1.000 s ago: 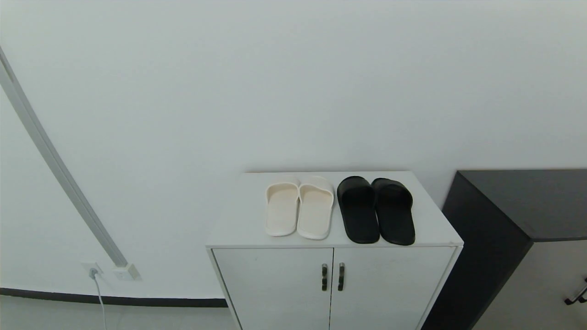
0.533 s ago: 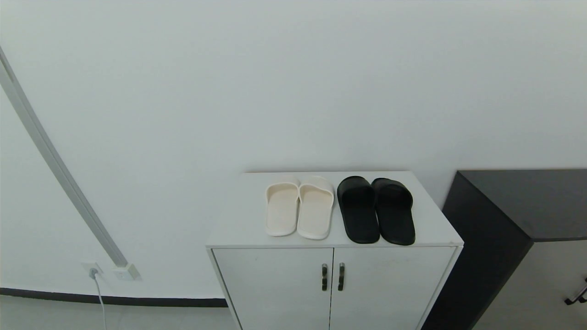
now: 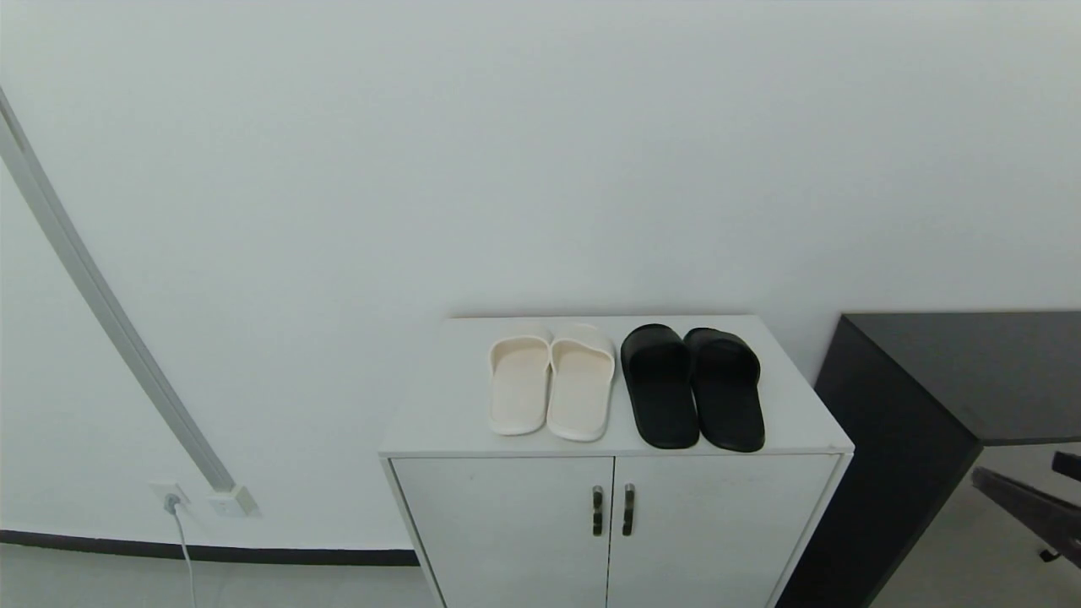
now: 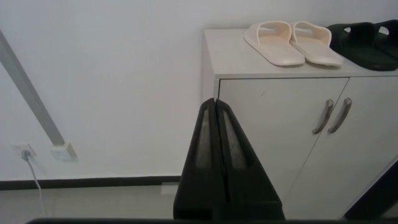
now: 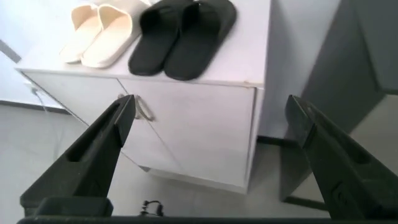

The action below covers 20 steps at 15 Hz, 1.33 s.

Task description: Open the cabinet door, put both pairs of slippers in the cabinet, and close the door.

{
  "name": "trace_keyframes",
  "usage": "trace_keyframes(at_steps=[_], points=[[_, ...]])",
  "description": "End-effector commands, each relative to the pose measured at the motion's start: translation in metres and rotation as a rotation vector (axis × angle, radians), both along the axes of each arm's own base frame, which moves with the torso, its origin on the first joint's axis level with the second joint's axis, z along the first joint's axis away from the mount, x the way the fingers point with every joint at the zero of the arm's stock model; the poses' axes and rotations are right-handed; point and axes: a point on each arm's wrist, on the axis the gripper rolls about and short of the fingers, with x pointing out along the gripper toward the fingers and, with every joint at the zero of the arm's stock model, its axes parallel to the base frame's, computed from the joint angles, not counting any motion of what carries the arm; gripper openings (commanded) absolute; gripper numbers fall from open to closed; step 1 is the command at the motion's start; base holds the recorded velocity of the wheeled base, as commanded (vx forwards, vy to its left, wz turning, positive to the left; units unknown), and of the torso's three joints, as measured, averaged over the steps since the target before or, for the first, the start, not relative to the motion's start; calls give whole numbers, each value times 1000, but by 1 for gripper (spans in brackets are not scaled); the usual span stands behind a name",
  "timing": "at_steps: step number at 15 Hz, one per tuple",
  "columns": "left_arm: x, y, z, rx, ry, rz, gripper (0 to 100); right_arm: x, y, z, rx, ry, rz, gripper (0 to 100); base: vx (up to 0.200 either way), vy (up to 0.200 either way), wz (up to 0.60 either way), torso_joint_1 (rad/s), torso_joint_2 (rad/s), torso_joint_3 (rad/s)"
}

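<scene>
Slippers numbered four by my count: one white pair and one black pair, side by side on top of the cabinet. Its two doors were both closed. My left tool had its fingers pressed together, while my right tool stood wide apart.
</scene>
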Motion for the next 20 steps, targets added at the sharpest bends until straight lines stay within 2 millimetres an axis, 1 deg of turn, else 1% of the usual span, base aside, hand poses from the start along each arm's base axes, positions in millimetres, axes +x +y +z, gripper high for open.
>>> trace_keyframes(at_steps=[1, 3, 4, 5, 6, 8, 9, 10, 12, 14, 17, 20], points=[[0, 0, 0, 0, 0, 1, 0, 37, 48, 12, 9, 76, 57, 100, 0, 0, 0, 0, 0, 0], [0, 0, 0, 0, 0, 1, 0, 65, 71, 15, 4, 90, 13, 100, 0, 0, 0, 0, 0, 0], [0, 0, 0, -2, 0, 1, 0, 77, 79, 14, -6, 98, -12, 100, 0, 0, 0, 0, 0, 0], [0, 0, 0, -3, 0, 1, 0, 95, 91, 10, -8, 110, -46, 100, 0, 0, 0, 0, 0, 0], [0, 0, 0, -3, 0, -1, 0, 108, 101, 8, 0, 105, -55, 100, 0, 0, 0, 0, 0, 0], [0, 0, 0, -3, 0, 1, 0, 128, 115, 1, -6, 92, -92, 100, 0, 0, 0, 0, 0, 0], [0, 0, 0, -3, 0, 1, 0, 144, 125, -10, -22, 86, -133, 100, 0, 0, 0, 0, 0, 0], [0, 0, 0, -3, 0, 1, 0, 156, 133, -18, -26, 71, -163, 100, 0, 0, 0, 0, 0, 0], [0, 0, 0, -3, 0, 1, 0, 174, 145, -36, -41, 52, -205, 100, 0, 0, 0, 0, 0, 0], [0, 0, 0, -3, 0, 1, 0, 189, 156, -49, -40, 49, -209, 100, 0, 0, 0, 0, 0, 0], [0, 0, 0, -3, 0, 1, 0, 210, 166, -59, -39, 48, -218, 100, 0, 0, 0, 0, 0, 0], [0, 0, 0, -3, 0, 1, 0, 228, 173, -64, -34, 36, -229, 100, 0, 0, 0, 0, 0, 0]])
